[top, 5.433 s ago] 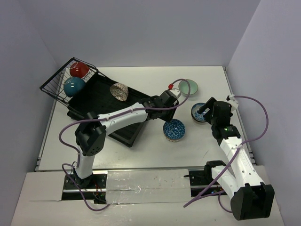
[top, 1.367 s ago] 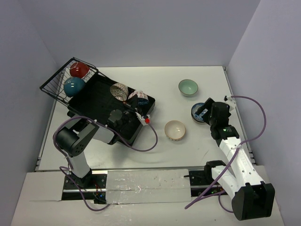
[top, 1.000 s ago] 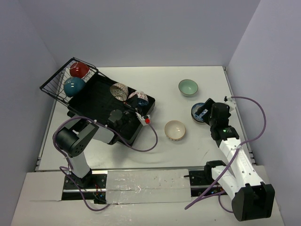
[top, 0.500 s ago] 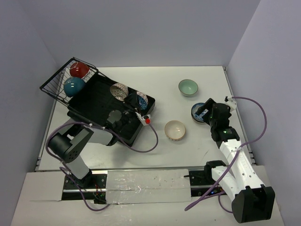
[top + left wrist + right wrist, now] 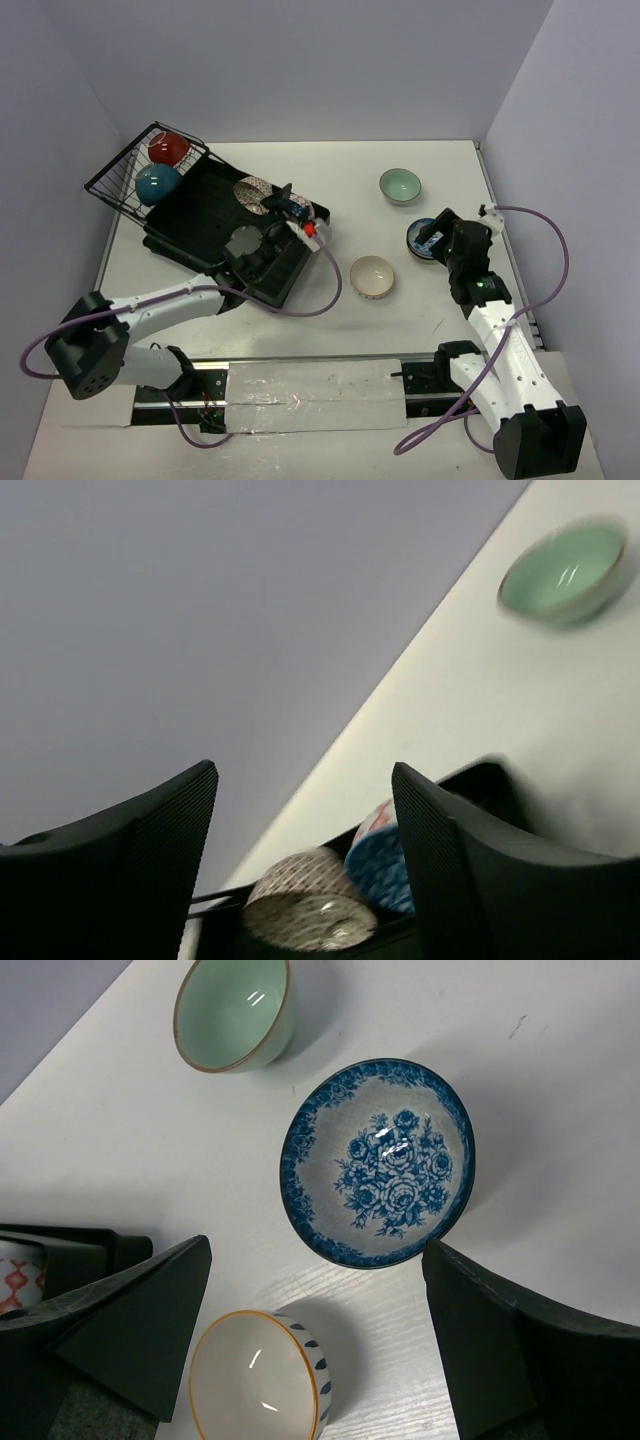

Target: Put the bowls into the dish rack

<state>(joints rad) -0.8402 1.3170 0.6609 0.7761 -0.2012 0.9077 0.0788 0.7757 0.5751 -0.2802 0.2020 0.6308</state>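
Note:
The black dish rack (image 5: pixel 195 225) lies at the left, with a red bowl (image 5: pixel 170 147) and a teal bowl (image 5: pixel 158 184) in its wire basket. A lattice bowl (image 5: pixel 250 192) and a blue patterned bowl (image 5: pixel 301 211) lean in the tray; both show in the left wrist view (image 5: pixel 305 900) (image 5: pixel 380 865). My left gripper (image 5: pixel 282 208) is open and empty just before them. My right gripper (image 5: pixel 318 1250) is open above a blue floral bowl (image 5: pixel 378 1160). A mint bowl (image 5: pixel 233 1012) and a cream bowl (image 5: pixel 262 1378) sit on the table.
The mint bowl (image 5: pixel 400 185) stands at the back right, the cream bowl (image 5: pixel 372 277) mid-table right of the rack. Grey walls close the table on three sides. Purple cables loop beside both arms.
The blue patterned bowl went from mid-table into the rack beside the lattice bowl, uncovering the cream bowl. My left arm's elbow has dropped to the near left; its gripper tilted up. The right arm barely moved.

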